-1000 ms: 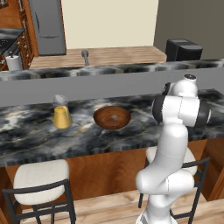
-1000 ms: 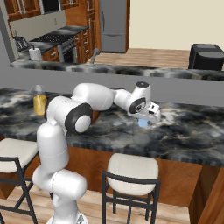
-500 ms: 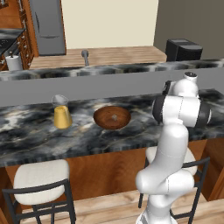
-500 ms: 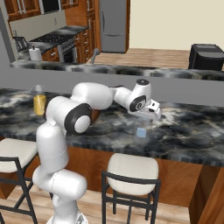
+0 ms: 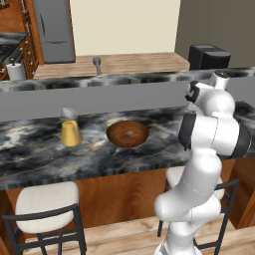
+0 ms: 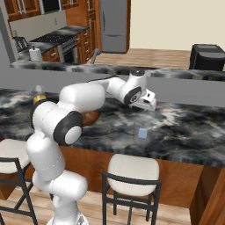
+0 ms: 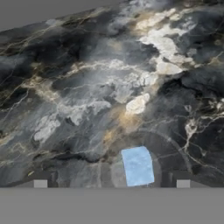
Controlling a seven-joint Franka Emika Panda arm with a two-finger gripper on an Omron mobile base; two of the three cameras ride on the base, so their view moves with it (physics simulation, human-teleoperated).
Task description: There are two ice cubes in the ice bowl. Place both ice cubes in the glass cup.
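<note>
the gripper [image 6: 147,103] hangs over the dark marble counter [image 6: 184,132] off to the right of the work area, its jaws spread wide and holding nothing; in the hand view its two finger tips [image 7: 40,183] stand far apart at the bottom edge with the clear glass cup and the blue cube between them. one ice cube [image 6: 142,133] lies in the clear glass cup below and a little in front of the hand, and in the hand view the same pale blue cube [image 7: 138,166] sits in the see-through cup between the tips, nearer the right one and touching neither. the ice bowl [image 5: 127,133] rests well to the left along the counter, with a glass carafe [image 5: 70,128] just beyond it, upright, its lower part yellow-orange; both are well apart from the cube. something small and pale shows at the bottom of the bowl, too tiny to say whether it is the second cube. judging by this, the cube is out of the bowl and already in the glass, so the step in hand is to go for the second one. the next move calls for taking the open jaws left to the bowl and lowering them around the second cube, centring it between the tips, closing gently on its slick faces, then carrying it the long way back right to above the glass rim before letting go.
</note>
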